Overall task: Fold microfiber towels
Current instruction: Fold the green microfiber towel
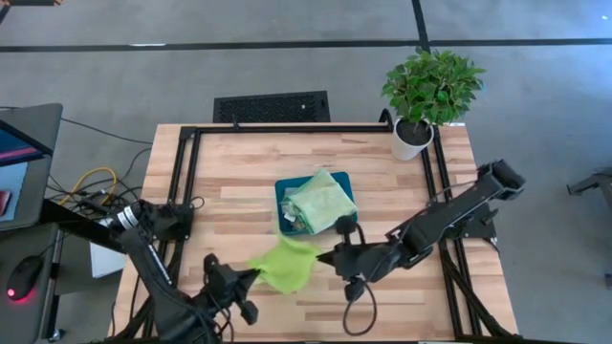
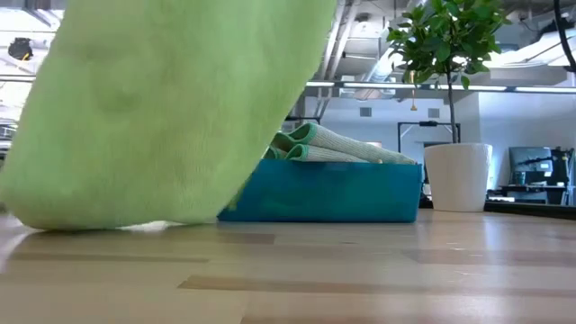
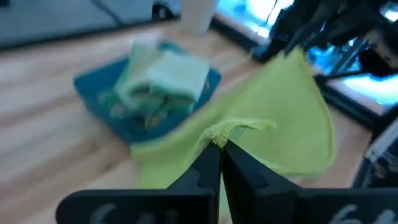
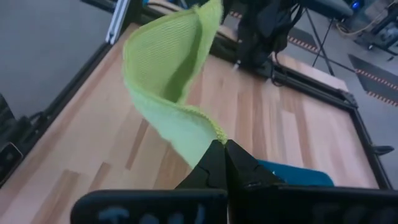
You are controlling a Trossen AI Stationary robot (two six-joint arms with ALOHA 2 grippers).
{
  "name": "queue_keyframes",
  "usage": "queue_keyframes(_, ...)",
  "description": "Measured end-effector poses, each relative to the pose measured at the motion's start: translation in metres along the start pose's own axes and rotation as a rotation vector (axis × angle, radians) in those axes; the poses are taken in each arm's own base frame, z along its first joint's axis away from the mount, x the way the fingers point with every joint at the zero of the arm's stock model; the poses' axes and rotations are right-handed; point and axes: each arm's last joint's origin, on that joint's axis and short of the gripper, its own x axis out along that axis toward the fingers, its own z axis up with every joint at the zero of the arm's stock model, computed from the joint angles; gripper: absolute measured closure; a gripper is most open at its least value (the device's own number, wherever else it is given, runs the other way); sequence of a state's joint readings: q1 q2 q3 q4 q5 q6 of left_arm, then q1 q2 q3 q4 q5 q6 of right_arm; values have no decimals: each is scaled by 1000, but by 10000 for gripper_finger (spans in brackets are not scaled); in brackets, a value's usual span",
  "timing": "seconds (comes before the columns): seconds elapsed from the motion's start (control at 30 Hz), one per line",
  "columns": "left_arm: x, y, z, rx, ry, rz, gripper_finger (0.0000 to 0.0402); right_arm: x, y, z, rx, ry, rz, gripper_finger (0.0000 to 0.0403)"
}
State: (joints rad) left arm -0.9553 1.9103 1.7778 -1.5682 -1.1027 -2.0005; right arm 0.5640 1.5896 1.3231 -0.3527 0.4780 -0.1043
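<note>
A lime green microfiber towel hangs spread between my two grippers over the table's near middle. My left gripper is shut on its left end, and my right gripper is shut on its right end. In the low view the towel fills the left side, and I cannot tell whether its lower edge touches the table. Behind it, folded pale green towels lie in a teal tray. My left gripper pinches a bunched corner of the lime towel between its two shut fingers; how many layers cannot be told. The cloth spreads away from the fingers and sags toward the other arm. My right gripper pinches the towel's hemmed edge at a corner, between its two shut fingers. From there the cloth rises in a curved sheet toward the left arm, lifted off the table at this end.
A potted plant in a white pot stands at the far right corner. A black frame runs along the table's edges. Bare wood lies left of the tray and along the near edge.
</note>
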Motion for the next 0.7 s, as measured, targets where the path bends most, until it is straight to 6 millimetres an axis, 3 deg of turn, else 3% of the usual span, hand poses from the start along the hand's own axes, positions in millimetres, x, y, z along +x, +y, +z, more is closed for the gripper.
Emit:
queue_keyframes(0.33, 24, -15, 46, 158, -70, 41, 401, -39, -5, 7, -3, -41, -42, 399)
queue_keyframes(0.7, 30, -25, 101, 367, 10, 40, 401, -89, -2, -13, 137, 95, -149, 399)
